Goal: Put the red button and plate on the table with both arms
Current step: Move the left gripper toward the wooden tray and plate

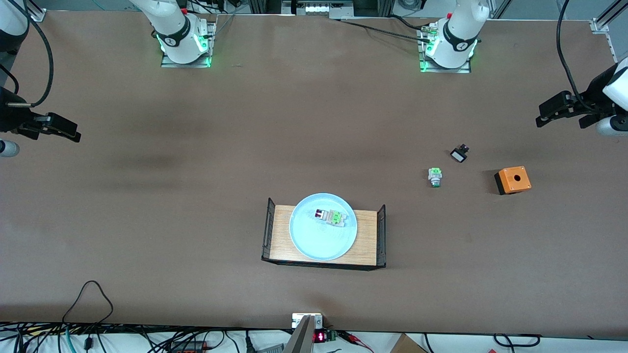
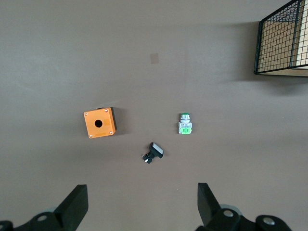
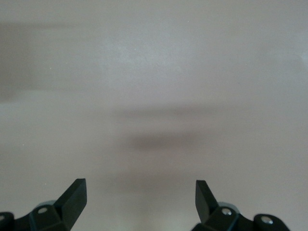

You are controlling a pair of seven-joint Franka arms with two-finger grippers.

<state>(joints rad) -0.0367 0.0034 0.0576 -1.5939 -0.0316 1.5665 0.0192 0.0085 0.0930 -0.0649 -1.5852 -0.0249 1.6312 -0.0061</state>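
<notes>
The pale blue plate (image 1: 314,240) rests on a small wooden tray (image 1: 367,235) in the middle of the brown table (image 1: 196,196), near the front camera. The red button (image 1: 329,216) lies on its side in the plate, on the part of it farther from the camera. My left gripper (image 1: 543,119) hangs open and empty over the left arm's end of the table; in the left wrist view (image 2: 142,192) the orange box and two small parts lie below it. My right gripper (image 1: 73,135) hangs open and empty over the right arm's end, also seen in the right wrist view (image 3: 139,190).
A part with a green cap (image 1: 434,176) (image 2: 185,125), a small black-and-white part (image 1: 459,154) (image 2: 153,152) and an orange box (image 1: 513,179) (image 2: 99,122) lie toward the left arm's end. The tray has black wire ends (image 2: 284,41). Cables run along the camera-side table edge.
</notes>
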